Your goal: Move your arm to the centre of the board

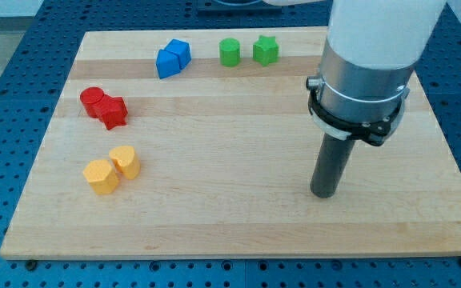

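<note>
Wooden board (238, 216): my tip (323, 194) at four o'clock, touching nothing, blocks well apart toward nine to twelve; no claw, nothing held.

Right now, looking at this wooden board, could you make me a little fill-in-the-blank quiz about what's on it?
1. My tip rests on the view's ____ half of the board.
2. The two blue blocks lie near the view's ____ edge.
3. The two ____ blocks sit above the yellow pair.
4. The green star has a ____ cylinder on its left.

Answers: right; top; red; green
</note>
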Robot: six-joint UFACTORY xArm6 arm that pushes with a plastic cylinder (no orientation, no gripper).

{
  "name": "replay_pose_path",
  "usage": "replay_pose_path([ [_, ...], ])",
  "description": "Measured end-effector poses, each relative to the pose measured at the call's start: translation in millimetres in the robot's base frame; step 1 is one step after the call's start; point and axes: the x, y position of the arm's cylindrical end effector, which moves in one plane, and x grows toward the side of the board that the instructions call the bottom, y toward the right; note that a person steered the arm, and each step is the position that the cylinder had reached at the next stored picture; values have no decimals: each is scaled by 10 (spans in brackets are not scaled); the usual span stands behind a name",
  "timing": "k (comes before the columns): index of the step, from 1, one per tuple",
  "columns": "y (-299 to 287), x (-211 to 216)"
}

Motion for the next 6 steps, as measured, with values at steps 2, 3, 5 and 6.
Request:
replay_pose_path([
  [2,-261,76],
  [3,-261,-477],
  [5,-345,-1363],
  [6,-393,-1388],
])
